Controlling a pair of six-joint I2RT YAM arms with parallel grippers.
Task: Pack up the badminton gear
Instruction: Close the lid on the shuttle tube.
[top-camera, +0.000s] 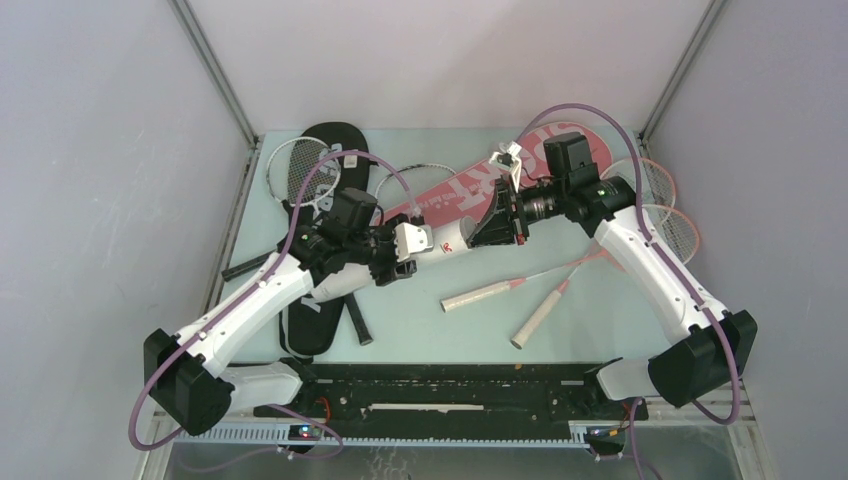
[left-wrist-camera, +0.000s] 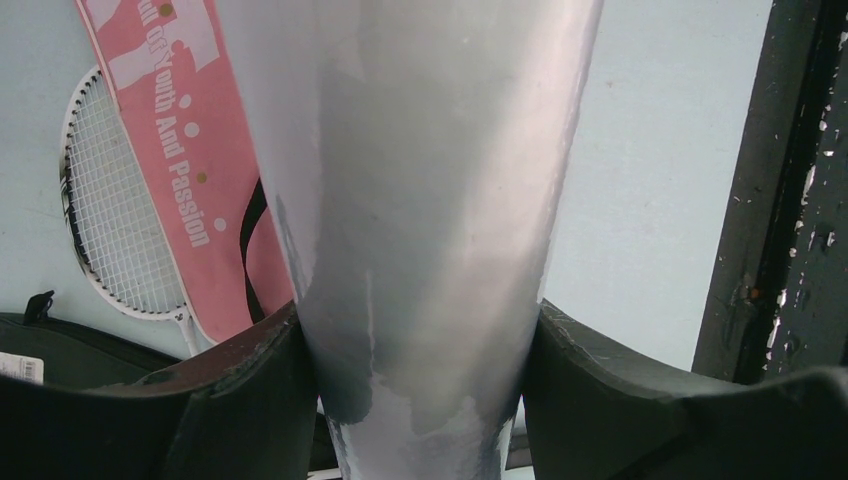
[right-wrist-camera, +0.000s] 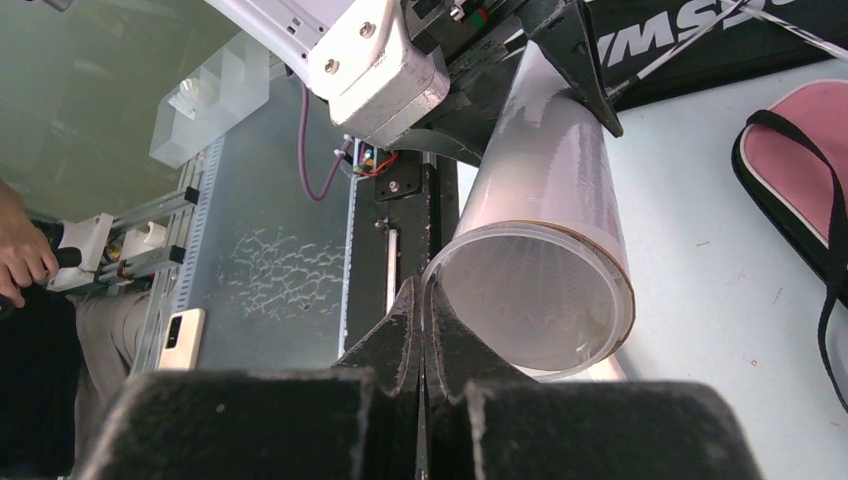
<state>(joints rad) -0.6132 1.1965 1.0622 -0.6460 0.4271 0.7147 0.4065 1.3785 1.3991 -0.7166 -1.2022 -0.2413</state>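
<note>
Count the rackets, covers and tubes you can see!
Rackets: 4 (white racket, second white racket, pink racket, second pink racket)
Covers: 2 (black cover, pink cover)
Tubes: 1 (tube)
Total: 7

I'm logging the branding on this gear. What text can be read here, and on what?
"outh And Passion": small white print on the pink racket cover, its start unclear.
"T": one of the large white letters on the same cover, the rest partly hidden.
"SSW": large white letters, upside down and cut off, on the black racket cover.
The white tag on that cover: too small to read.
The long white tube: nothing legible.
</note>
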